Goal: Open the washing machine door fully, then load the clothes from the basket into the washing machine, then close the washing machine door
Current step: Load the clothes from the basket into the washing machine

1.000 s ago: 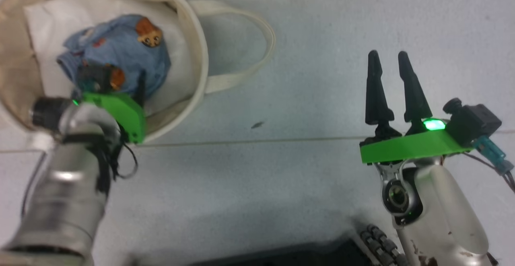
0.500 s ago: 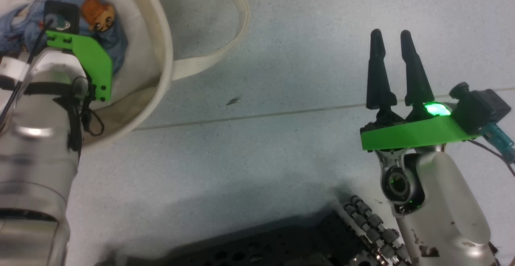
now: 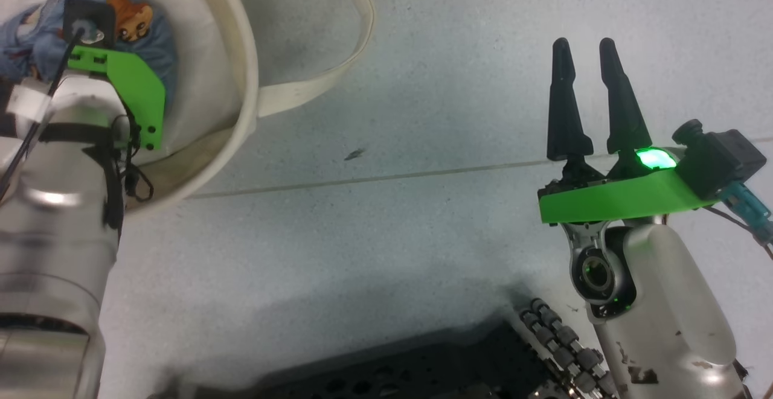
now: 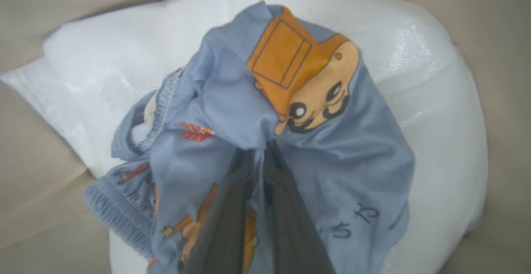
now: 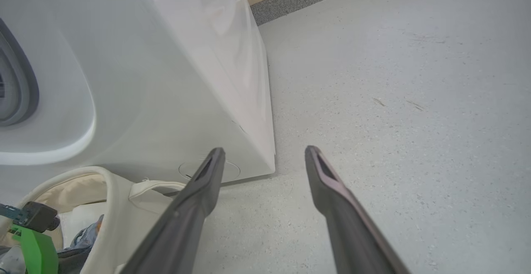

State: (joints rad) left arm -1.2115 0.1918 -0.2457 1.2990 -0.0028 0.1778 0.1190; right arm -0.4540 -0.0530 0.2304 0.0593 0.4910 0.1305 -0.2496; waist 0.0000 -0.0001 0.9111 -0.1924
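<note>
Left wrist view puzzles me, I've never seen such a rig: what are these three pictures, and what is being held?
This is a two-armed wheeled robot. The head view looks down from its head; each wrist view looks out from one arm's wrist. In the left wrist view the left end effector is shut on a light-blue garment with bear faces, over a white pad inside the cream basket. The right end effector is open and empty above the grey floor; its camera shows the white washing machine beside the basket.

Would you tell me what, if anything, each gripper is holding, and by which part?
The left gripper pinches a bunched fold in the middle of the light-blue garment; the right gripper is open, empty.
</note>
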